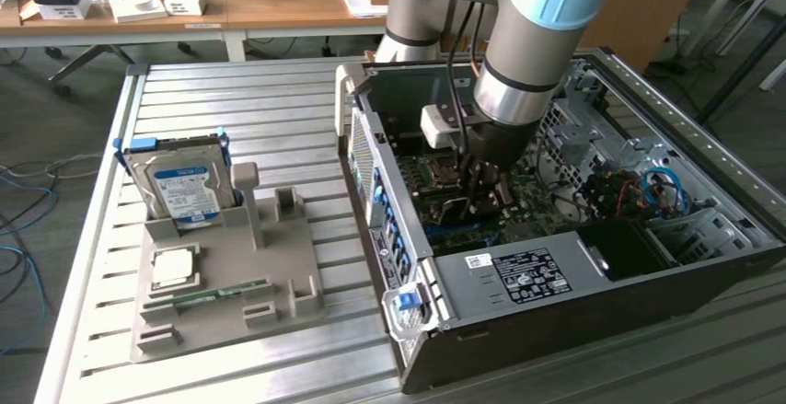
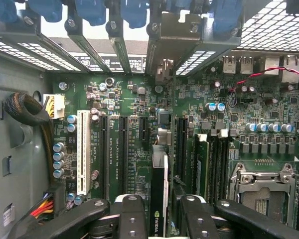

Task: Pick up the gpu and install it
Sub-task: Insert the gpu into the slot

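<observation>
The table [image 1: 221, 109] is ribbed, dull metal. The computer case [image 1: 687, 266] is grey metal. The gripper [image 2: 159, 219] is matt black. The motherboard [image 2: 129, 149] is shiny green. The gpu [image 2: 158, 194] is dark.

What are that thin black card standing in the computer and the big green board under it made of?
The gpu: seen edge-on, it looks like dark matte plastic or coated board, with a printed logo; I can't tell which. Its bracket looks like bare grey metal with a dull sheen. The motherboard: green lacquered circuit board, dotted with soldered parts.

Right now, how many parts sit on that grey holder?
3: a blue-framed hard drive upright at the back of the grey holder, a square chip midway, a green memory stick in front. Others may hide.
</observation>
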`<state>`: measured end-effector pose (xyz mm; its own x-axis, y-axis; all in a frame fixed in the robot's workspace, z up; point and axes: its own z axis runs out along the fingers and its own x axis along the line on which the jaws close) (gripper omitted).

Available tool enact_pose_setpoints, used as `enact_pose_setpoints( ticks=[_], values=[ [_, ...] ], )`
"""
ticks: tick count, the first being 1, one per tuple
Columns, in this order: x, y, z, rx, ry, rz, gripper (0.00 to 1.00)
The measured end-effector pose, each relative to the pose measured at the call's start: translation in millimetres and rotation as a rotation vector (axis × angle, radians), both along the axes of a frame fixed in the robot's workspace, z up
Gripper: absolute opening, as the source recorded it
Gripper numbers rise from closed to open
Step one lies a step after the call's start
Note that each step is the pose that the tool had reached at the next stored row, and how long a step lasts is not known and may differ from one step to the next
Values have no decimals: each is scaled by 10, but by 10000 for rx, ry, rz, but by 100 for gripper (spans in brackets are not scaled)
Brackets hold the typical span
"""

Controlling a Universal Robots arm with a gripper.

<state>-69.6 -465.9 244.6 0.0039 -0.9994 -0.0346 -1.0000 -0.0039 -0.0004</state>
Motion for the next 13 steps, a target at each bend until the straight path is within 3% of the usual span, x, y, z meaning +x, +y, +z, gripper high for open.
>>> enact_pose_setpoints(
  ticks=[6,13],
  values=[
    [0,0,3,0,0,0,33],
    [0,0,99,4,-2,0,33]
  ],
)
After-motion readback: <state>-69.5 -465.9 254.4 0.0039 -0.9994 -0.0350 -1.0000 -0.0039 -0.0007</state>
